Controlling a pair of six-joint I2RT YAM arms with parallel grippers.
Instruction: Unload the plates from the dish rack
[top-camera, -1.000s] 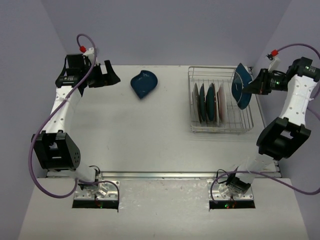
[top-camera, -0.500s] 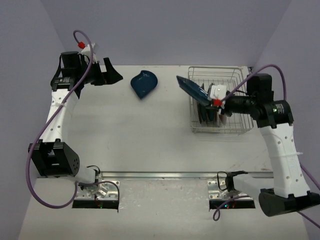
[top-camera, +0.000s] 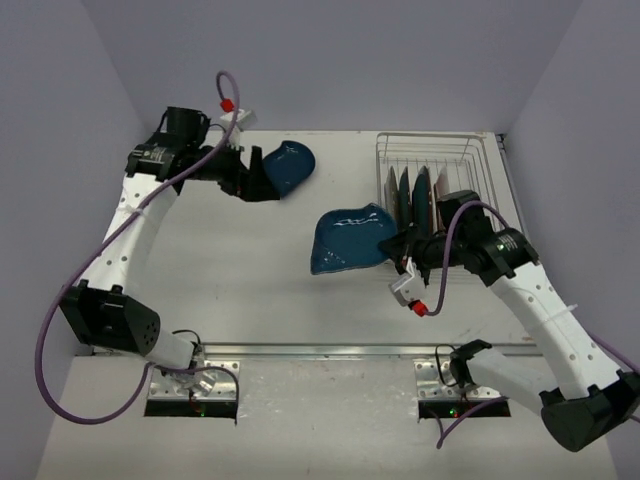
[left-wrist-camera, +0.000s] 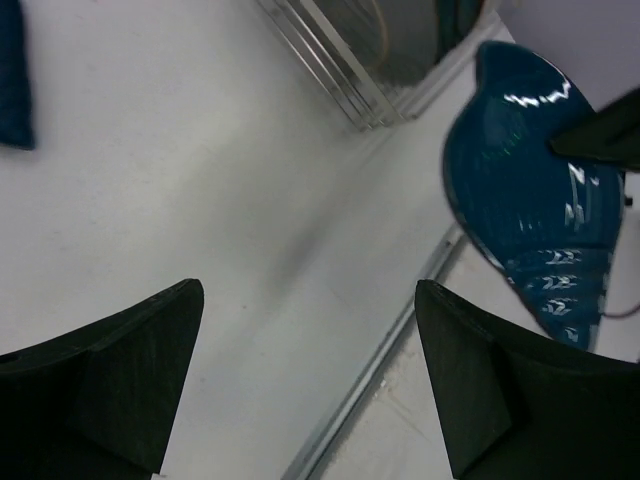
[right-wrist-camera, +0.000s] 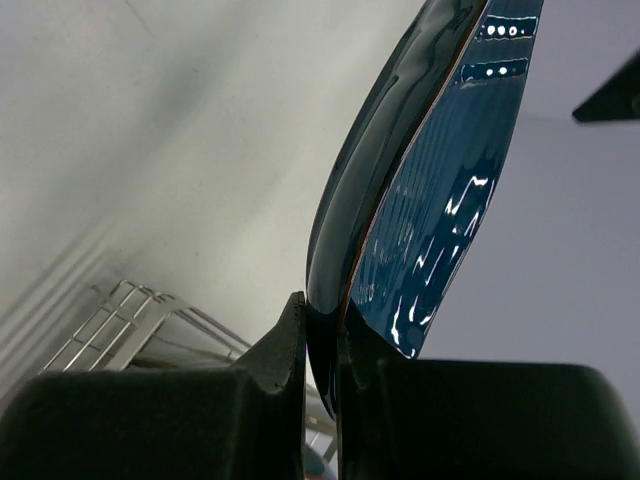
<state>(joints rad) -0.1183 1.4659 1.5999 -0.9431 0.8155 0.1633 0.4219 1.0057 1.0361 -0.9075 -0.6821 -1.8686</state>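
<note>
- My left arm reaches from its base up the left side of the table, elbow out, wrist bent toward 3 o'clock. The left gripper (top-camera: 257, 184) hangs at about 10 o'clock on the tabletop, claw spread wide with nothing between the fingers (left-wrist-camera: 140, 370).
- The right arm folds low across the near right, forearm pointing to 11 o'clock. The right gripper (top-camera: 403, 247) is pinching the rim of the held dish (top-camera: 348, 240), its pads pressed together on the edge in the right wrist view.
- The table (top-camera: 230, 280) is plain white with a metal rail (top-camera: 330, 350) along its near edge; pale lilac walls (top-camera: 330, 60) close it in on three sides.
- A small dark blue leaf dish (top-camera: 290, 165) lies flat at 11 o'clock, just beside my left claw.
- The held dish is glossy blue and leaf-shaped, ribbed, carried in the air near table centre, just at 9 o'clock of the dish rack (top-camera: 440, 140).
- The rack sits at 1 o'clock; the racked plates (top-camera: 418, 198) stand on edge between its dividers, cream, dark and teal.
</note>
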